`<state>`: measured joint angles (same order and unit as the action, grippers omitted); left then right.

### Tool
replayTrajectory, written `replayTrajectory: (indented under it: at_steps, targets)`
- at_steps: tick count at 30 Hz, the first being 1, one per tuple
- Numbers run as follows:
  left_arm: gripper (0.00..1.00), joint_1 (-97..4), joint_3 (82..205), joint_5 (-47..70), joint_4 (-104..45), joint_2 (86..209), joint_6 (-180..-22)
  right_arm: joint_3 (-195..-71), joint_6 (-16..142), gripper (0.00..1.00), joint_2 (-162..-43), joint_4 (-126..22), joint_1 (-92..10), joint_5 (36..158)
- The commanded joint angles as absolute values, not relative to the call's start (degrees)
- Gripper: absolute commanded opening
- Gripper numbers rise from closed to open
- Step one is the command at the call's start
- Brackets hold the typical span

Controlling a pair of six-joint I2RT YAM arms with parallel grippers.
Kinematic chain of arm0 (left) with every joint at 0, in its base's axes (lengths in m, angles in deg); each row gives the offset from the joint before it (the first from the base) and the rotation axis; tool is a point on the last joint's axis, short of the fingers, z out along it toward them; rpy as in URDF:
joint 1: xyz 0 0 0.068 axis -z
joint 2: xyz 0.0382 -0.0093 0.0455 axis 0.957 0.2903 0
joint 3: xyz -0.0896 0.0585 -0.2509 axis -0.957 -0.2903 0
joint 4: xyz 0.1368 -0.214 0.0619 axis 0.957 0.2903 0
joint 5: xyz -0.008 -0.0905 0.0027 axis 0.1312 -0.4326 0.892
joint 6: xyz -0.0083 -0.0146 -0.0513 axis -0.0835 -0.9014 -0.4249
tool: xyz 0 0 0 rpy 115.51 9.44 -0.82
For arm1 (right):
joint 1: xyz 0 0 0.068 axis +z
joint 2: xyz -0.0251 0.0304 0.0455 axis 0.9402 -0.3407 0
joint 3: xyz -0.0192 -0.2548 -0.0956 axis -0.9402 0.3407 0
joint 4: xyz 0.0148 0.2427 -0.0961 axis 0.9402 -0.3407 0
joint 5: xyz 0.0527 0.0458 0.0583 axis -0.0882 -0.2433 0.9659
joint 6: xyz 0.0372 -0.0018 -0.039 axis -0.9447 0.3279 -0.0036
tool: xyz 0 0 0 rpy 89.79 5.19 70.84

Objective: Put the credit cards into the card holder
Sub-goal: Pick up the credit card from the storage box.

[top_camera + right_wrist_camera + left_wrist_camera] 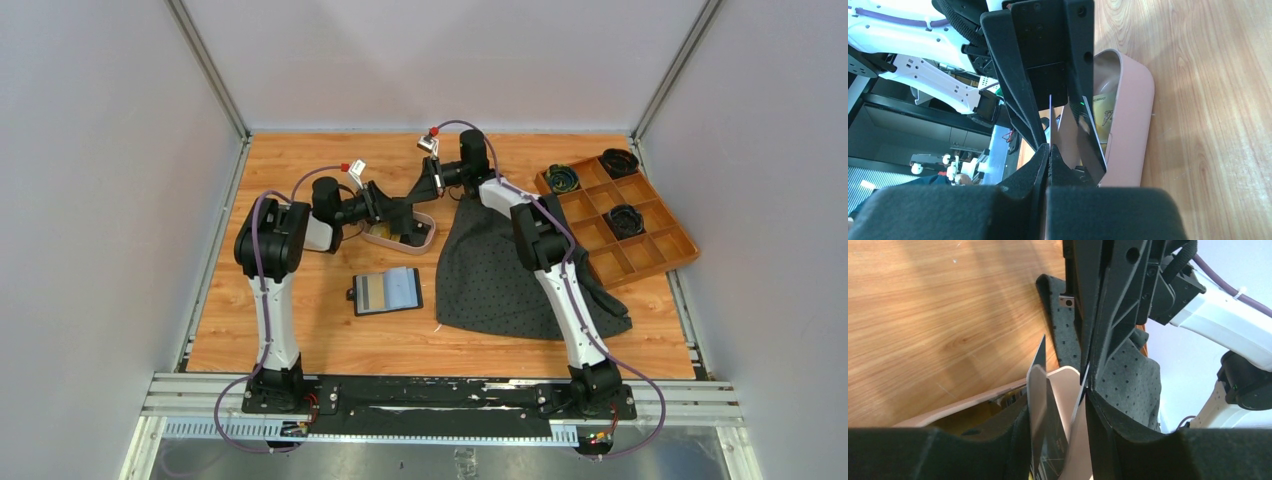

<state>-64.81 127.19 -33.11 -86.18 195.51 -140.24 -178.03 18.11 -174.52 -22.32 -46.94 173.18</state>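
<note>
The black card holder (385, 292) lies open on the table in front of the left arm, with a pale blue card and a gold strip showing inside. Both grippers meet over the pinkish tray (428, 232). My right gripper (1048, 147) is shut on a thin pale credit card (1050, 112) held on edge. My left gripper (1058, 400) is open around that card (1079, 395). A black credit card (1040, 410) leans against its left finger, standing in the tray (1133, 110). Gold cards (1103, 117) lie in the tray.
A dark dotted cloth (500, 270) is spread under the right arm, right of the tray. An orange-brown compartmented box (620, 215) with dark round items stands at the far right. Grey walls close in the table on three sides.
</note>
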Motion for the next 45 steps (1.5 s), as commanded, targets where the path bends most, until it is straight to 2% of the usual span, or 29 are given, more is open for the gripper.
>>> replayTrajectory:
  at_steps: [1,8,13,19,29,32,35,38,39,40,41,45]
  targets:
    - [0.43,-65.8,129.1,-30.7,-77.0,193.8,-134.2,-180.6,16.6,0.00,-175.3,-20.0,-47.0,175.1]
    - [0.58,-67.9,129.5,-29.6,-73.4,191.0,-133.1,-179.6,16.4,0.00,-173.2,-19.3,-47.8,175.1]
    - [0.63,-68.3,129.5,-28.5,-69.9,187.5,-130.9,-177.0,16.3,0.00,-170.3,-18.2,-47.9,175.4]
    - [0.64,-69.6,126.9,-26.7,-68.0,182.1,-129.0,-170.8,16.4,0.00,-165.4,-16.1,-47.9,175.5]
    - [0.64,-71.7,117.0,-20.1,-60.0,160.2,-121.8,-159.1,18.3,0.00,-156.0,-15.6,-47.9,174.5]
    - [0.69,-71.7,111.5,-16.7,-59.3,151.3,-120.8,-153.8,20.0,0.00,-151.9,-16.4,-48.0,173.8]
    - [0.75,-71.7,106.8,-12.4,-55.3,141.3,-117.7,-149.8,29.6,0.00,-147.1,-27.0,-47.9,172.3]
    - [0.87,-71.7,103.7,-9.3,-49.2,130.9,-115.6,-150.3,53.5,0.00,-141.2,-56.8,-47.6,165.3]
    - [0.91,-71.7,102.6,-8.5,-47.6,127.2,-115.8,-149.3,56.9,0.00,-139.3,-61.5,-47.2,164.1]
    - [0.98,-71.8,101.2,-8.1,-46.3,123.9,-116.5,-147.2,57.4,0.00,-137.5,-61.8,-47.1,163.3]
    - [1.00,-71.8,99.1,-7.7,-45.5,120.7,-117.9,-145.1,57.4,0.00,-135.8,-61.9,-46.7,162.5]
    - [1.00,-71.8,92.8,-4.9,-42.2,109.0,-125.6,-136.2,54.8,0.00,-129.9,-61.2,-44.4,157.2]
